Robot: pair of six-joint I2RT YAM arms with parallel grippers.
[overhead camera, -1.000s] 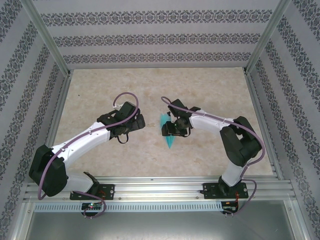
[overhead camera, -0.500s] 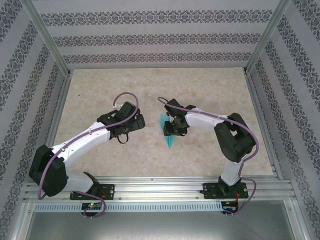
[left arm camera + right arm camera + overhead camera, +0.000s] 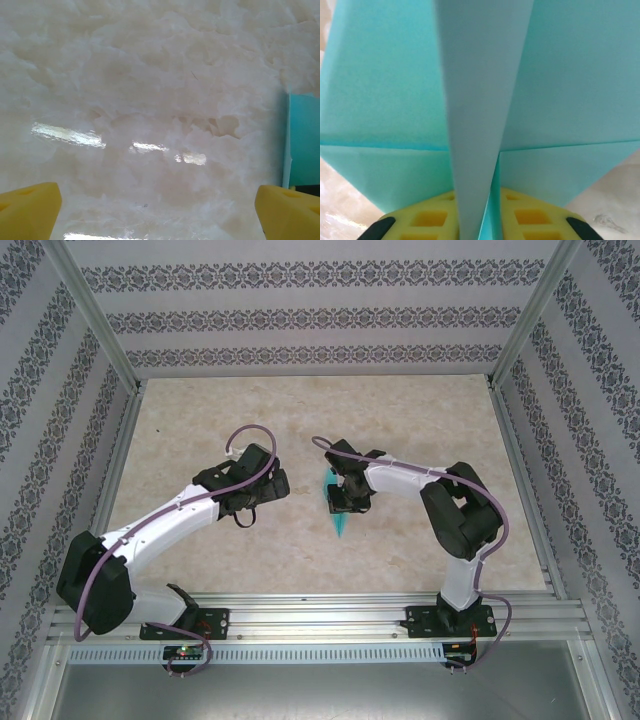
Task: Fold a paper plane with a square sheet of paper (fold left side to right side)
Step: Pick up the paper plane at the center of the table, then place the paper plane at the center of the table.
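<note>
The square sheet of paper is folded into a light turquoise paper plane (image 3: 342,523) lying mid-table, its point toward the near edge. My right gripper (image 3: 346,498) sits over its middle. In the right wrist view the plane (image 3: 560,75) spreads its wings flat, and its raised centre fold stands between my yellow pads (image 3: 427,220), which are closing on it from both sides. My left gripper (image 3: 265,490) hovers just left of the plane, open, with bare table between its yellow fingertips (image 3: 30,210). The plane's edge (image 3: 304,140) shows at the right of the left wrist view.
The marbled beige tabletop (image 3: 200,420) is fenced by aluminium posts and patterned walls (image 3: 320,320). An aluminium rail (image 3: 320,615) with both arm bases runs along the near edge. Open table lies behind and to either side of the arms.
My right gripper has closed in on the plane's centre fold while the right arm drew slightly left. The left arm has stayed still and open.
</note>
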